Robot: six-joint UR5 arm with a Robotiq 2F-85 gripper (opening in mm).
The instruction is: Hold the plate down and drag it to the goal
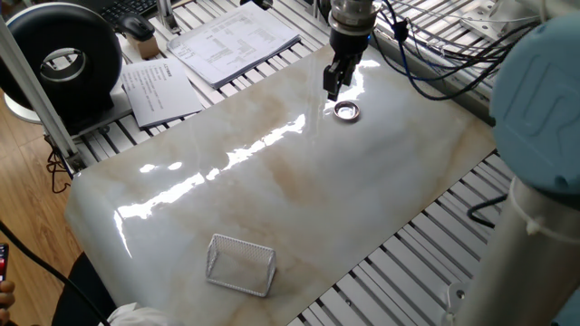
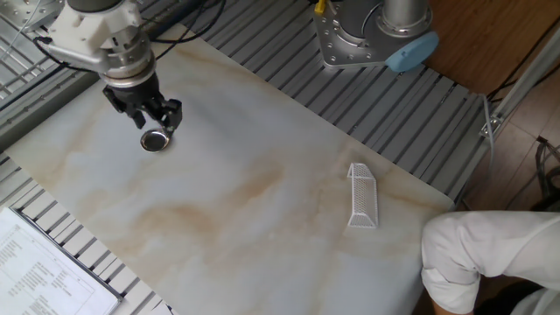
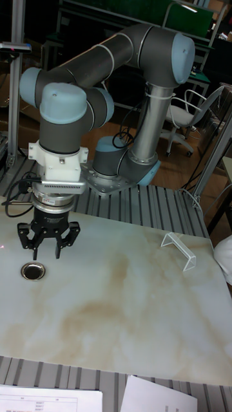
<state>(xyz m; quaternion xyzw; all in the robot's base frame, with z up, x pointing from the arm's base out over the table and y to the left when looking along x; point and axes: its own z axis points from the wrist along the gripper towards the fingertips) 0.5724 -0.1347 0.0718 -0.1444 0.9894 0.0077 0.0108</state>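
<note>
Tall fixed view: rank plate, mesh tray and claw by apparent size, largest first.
1. claw, clearly largest, and nearer the camera than the tray.
2. mesh tray, seen edge-on and farther back, so it likely looks smaller than it is.
3. plate, smallest.

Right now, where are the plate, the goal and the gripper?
plate (image 2: 156, 140): the other fixed view, centre of the disc.
goal (image 1: 241, 263): one fixed view, mesh floor.
gripper (image 3: 46, 252): tall fixed view, between the fingertips.

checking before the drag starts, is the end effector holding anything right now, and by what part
Nothing is held. The end effector hangs open just above the plate, which lies alone on the table.
</note>
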